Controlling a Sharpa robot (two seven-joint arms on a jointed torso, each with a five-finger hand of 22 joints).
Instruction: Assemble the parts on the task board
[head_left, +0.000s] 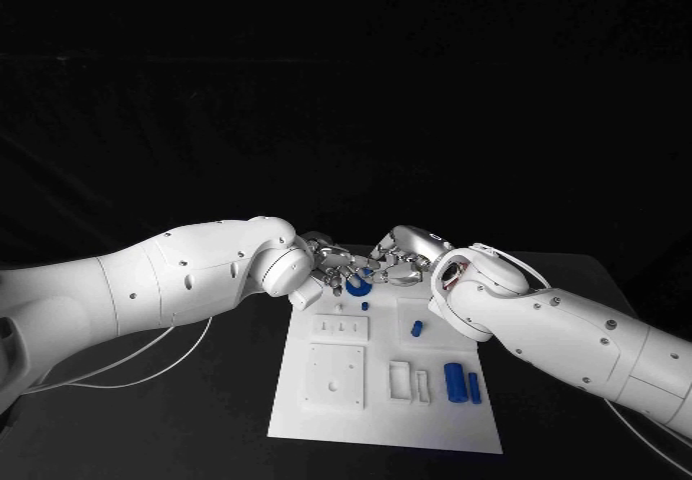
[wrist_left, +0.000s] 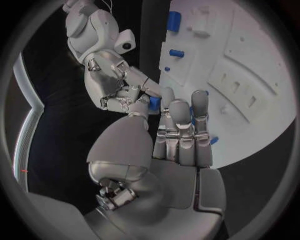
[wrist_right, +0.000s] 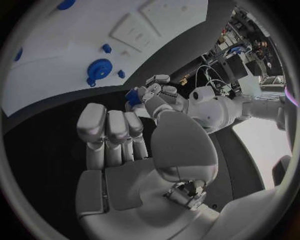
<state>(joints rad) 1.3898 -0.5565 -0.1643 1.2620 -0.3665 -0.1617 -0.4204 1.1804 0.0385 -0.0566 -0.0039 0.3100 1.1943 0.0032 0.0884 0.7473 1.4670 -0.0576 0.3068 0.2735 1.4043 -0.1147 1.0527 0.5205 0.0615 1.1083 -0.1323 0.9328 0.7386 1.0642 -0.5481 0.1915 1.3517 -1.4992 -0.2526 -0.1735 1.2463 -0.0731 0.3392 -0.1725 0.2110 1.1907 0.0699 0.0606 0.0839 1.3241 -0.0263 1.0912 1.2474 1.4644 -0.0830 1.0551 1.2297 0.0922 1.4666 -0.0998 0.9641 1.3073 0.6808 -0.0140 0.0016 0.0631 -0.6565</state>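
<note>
Now both arms meet above task board (head_left: 378, 425), left hand (head_left: 329, 268) and right hand (head_left: 401, 255) pinching blue part (wrist_left: 154, 103)

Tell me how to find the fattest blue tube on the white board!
Find the white task board in the middle of the black table, then its near right corner. Two blue cylinders lie side by side there; yours is the thick blue cylinder, longer and fatter than the thin blue cylinder on its right.

White, rounded arm shells with small dark screws, thin white cables, silver hands (head_left: 335, 266).
</note>
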